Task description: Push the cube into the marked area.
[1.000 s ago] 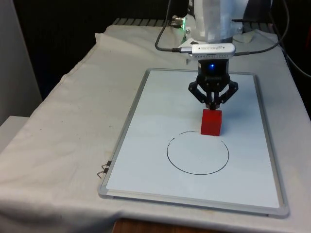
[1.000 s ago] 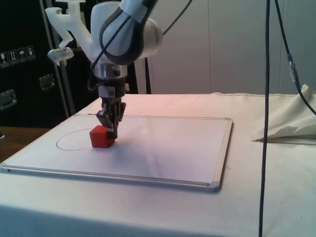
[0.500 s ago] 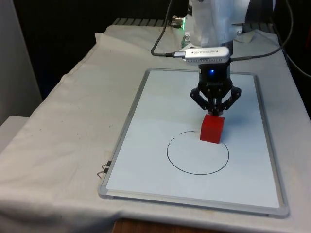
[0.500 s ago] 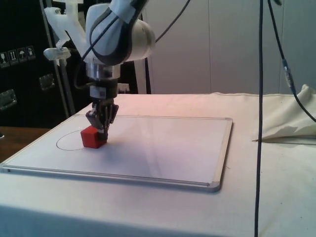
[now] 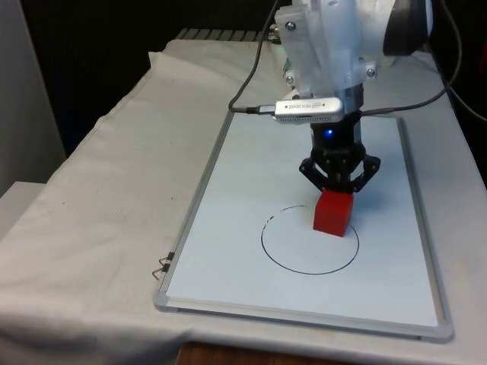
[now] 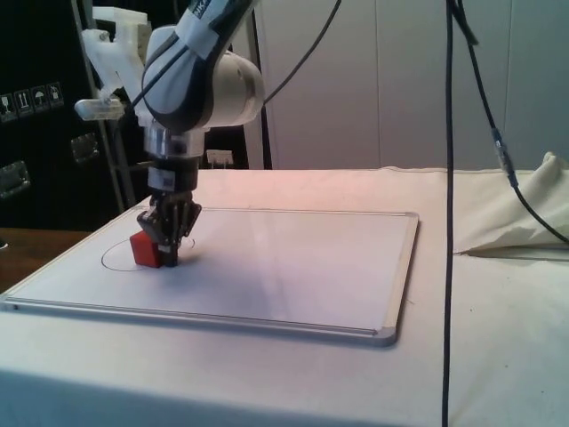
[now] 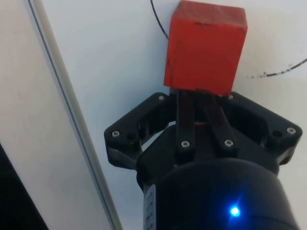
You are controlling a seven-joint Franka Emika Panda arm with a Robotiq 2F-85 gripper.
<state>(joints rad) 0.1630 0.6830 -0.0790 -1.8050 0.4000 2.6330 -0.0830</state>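
On the whiteboard (image 5: 243,167), a red cube (image 5: 333,212) is sitting across the far rim of the drawn black circle (image 5: 310,239), toward the front view's right, with part of its base inside the line and part outside. The gripper (image 5: 338,186) is standing directly behind it, on the robot's side, touching the cube's rear face.

From the front, the cube is hiding the fingertips, so how they are meeting cannot be read there. The wrist view is supplying that: the two fingers (image 7: 186,115) are lying pressed together with no gap, closed on nothing, their joined tips butting against the cube (image 7: 205,47); the circle's line (image 7: 158,19) is showing as arcs on both sides of the cube. The side view is showing the cube (image 6: 145,248) resting flat on the board (image 6: 293,258) with the gripper (image 6: 168,253) low beside it, tips close to the surface.

The arm is reaching out over the board, wrist pointing almost straight down, fingers near vertical.

The cube is sitting slightly turned against the board's edges, one flat face toward the front camera. Its sides are looking equal, so no long axis can be told.
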